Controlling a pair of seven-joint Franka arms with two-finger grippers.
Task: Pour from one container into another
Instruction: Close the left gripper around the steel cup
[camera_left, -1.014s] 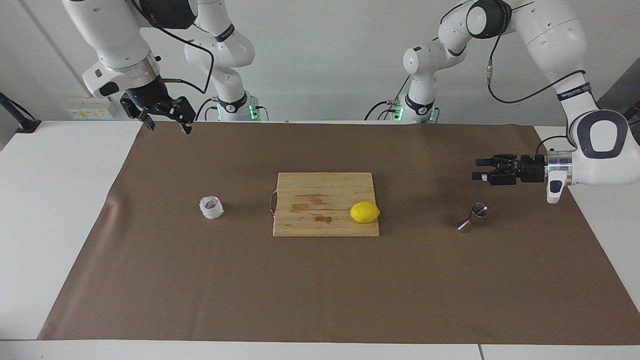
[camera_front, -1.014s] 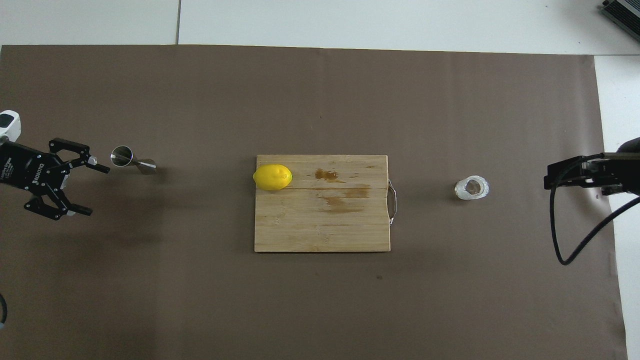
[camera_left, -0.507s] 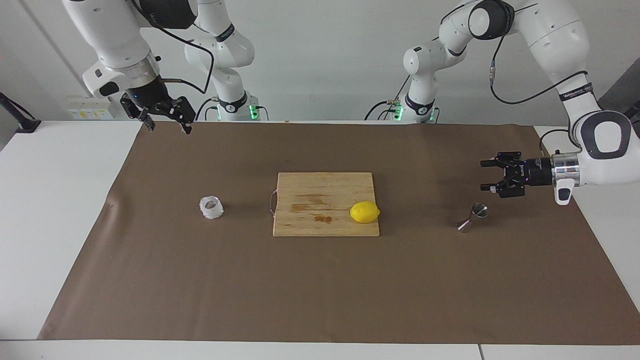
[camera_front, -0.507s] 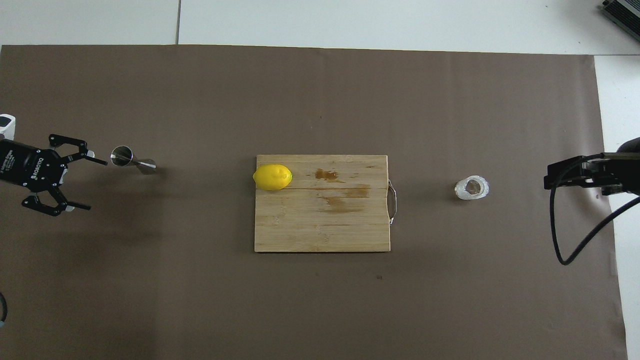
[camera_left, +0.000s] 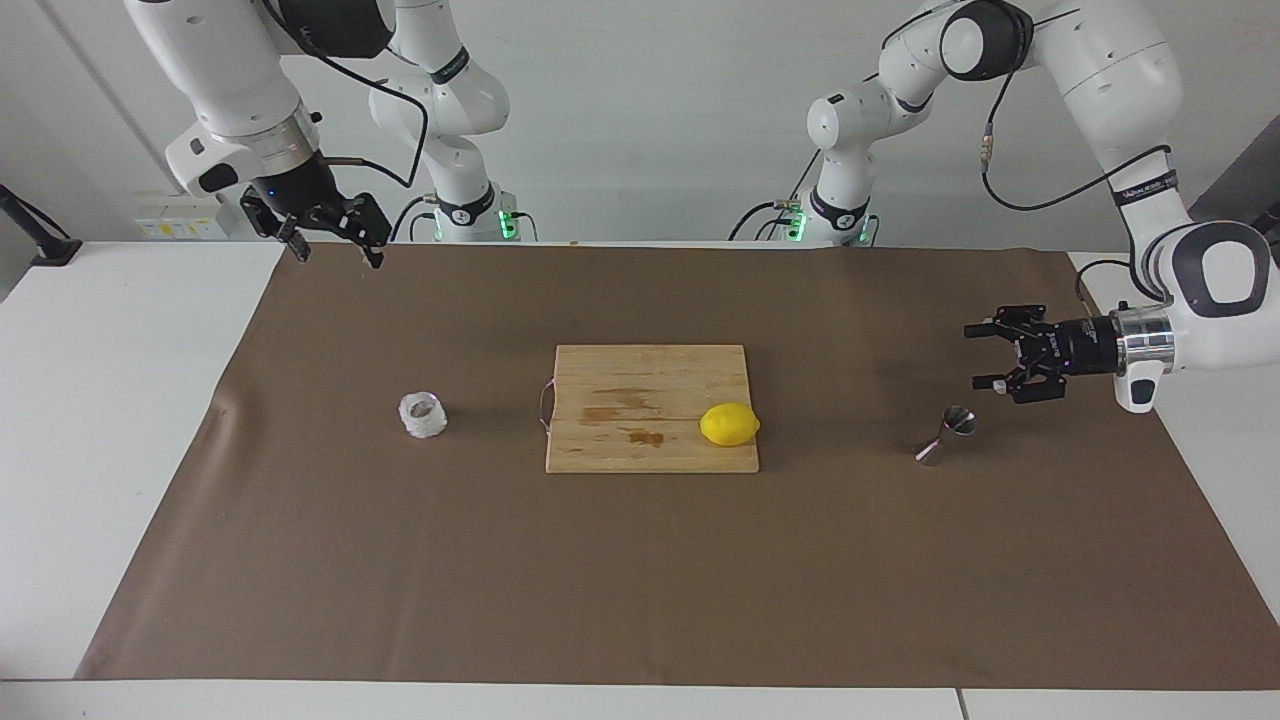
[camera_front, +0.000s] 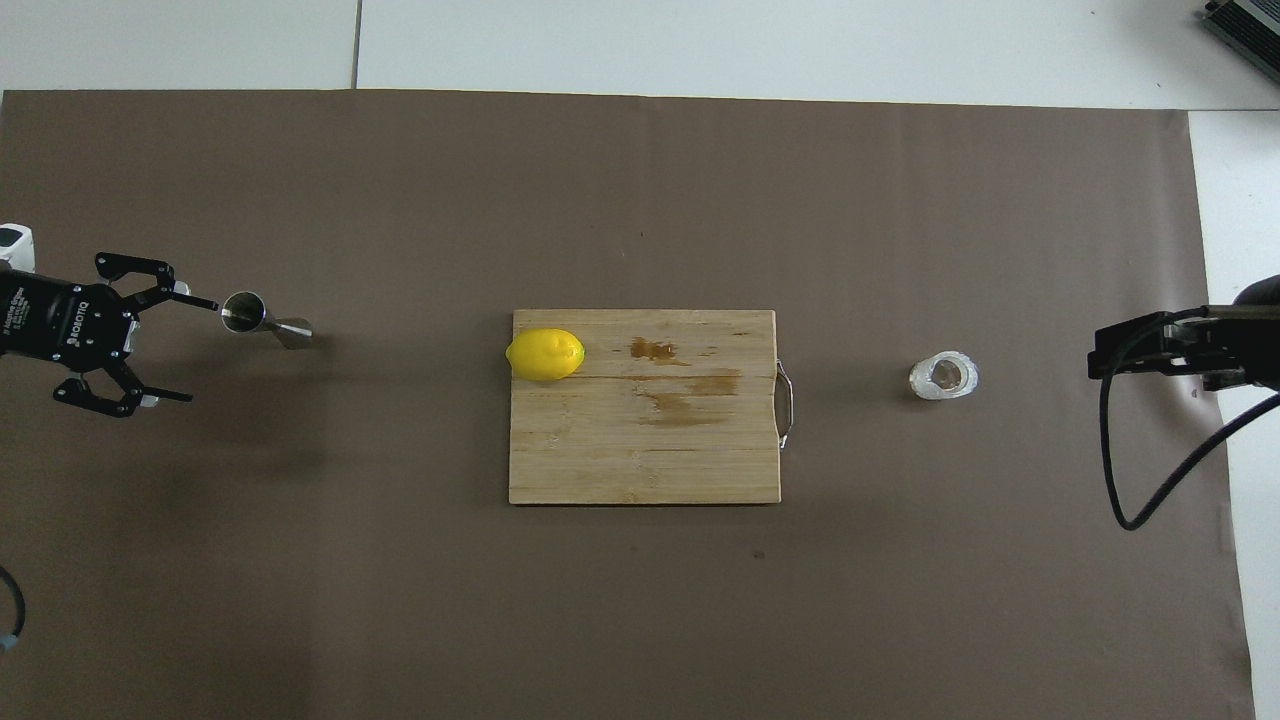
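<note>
Small shiny steel hourglass-shaped jigger (camera_left: 945, 434) standing upright on brown paper mat (camera_left: 650, 580) toward the left arm's end; long axis vertical, mouth up. Overhead view draws it slanted, round mouth (camera_front: 242, 311) nearest the gripper.

Left gripper (camera_left: 985, 355) up in the air over the mat just beside the jigger, turned sideways, fingers spread wide, pinching nothing. Overhead view puts one fingertip (camera_front: 207, 304) against the jigger's rim; facing view shows clear air between them.

Small squat whitish crinkled translucent cup (camera_left: 422, 415) upright on the mat toward the right arm's end, mouth up. Dark contents visible inside only from overhead (camera_front: 943, 375).

Right gripper (camera_left: 335, 250) waiting high over the mat's right-hand side in the overhead view, fingers apart, empty.

Rectangular wooden cutting board (camera_left: 640, 440) mid-mat between both containers, yellow lemon (camera_left: 729, 424) on it.
</note>
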